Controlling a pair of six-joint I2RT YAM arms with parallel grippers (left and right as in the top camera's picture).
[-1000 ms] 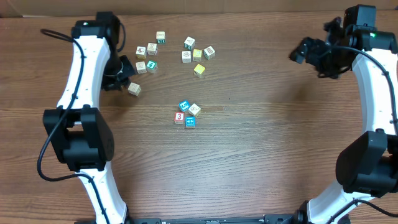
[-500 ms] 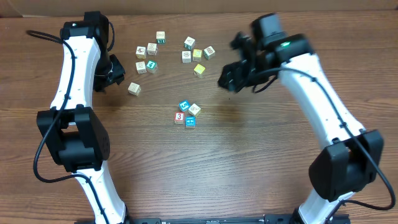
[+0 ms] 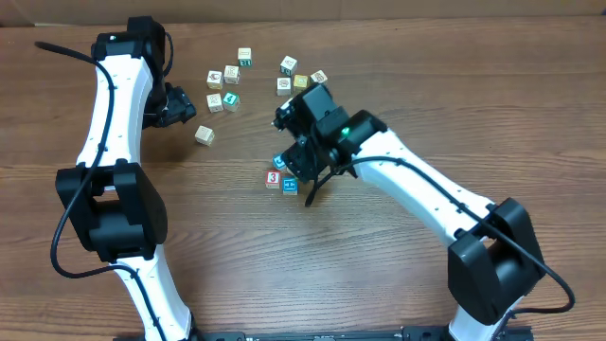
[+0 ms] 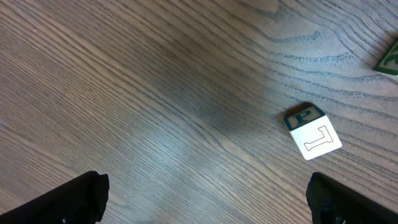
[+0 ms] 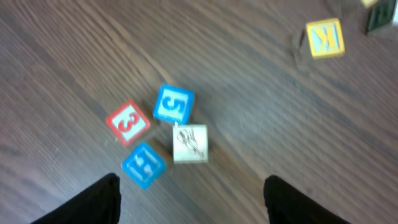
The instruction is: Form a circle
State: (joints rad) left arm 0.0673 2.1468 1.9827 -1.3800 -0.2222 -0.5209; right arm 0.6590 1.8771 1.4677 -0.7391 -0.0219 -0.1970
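Near the middle of the surface (image 3: pixel 189 246) sits the circle (image 5: pixel 175 124), four cubes tightly grouped: two blue, one red, one cream. The right fingers (image 5: pixel 102 199) hover over it, spread apart and empty. Farther left, the left fingers (image 4: pixel 68 202) gape wide, released, with a lettered cube (image 4: pixel 313 132) lying apart from them.
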